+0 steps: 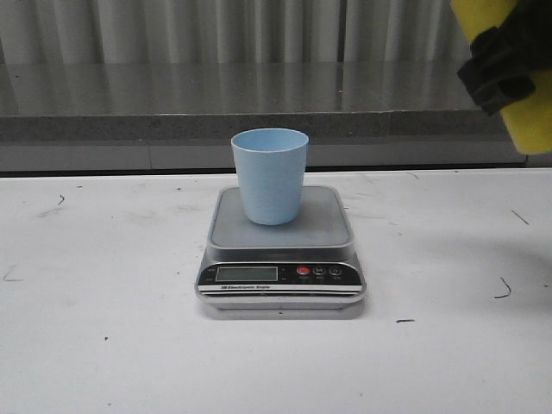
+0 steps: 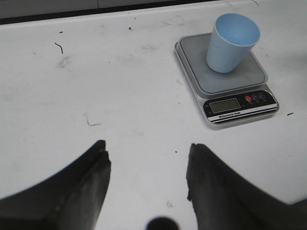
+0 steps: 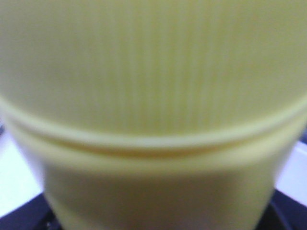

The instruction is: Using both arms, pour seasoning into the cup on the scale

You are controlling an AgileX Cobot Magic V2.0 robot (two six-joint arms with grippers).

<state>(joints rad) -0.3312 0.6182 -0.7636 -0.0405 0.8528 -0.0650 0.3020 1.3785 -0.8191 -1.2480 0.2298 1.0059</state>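
One small light blue plastic cup (image 1: 270, 175) sits mid-frame on our flat silver digital scale (image 1: 280, 259). Our right gripper (image 1: 504, 62) clamps the yellow squeeze bottle (image 1: 530, 116) at upper right; our left gripper (image 2: 146, 179) is half open, holding nothing.

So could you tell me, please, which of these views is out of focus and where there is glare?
Right wrist view: the bottle fills the frame, blurred. Left wrist view: cup and scale sharp, the open left gripper soft and dark. Front view: sharp, with pale reflections on the metal wall.
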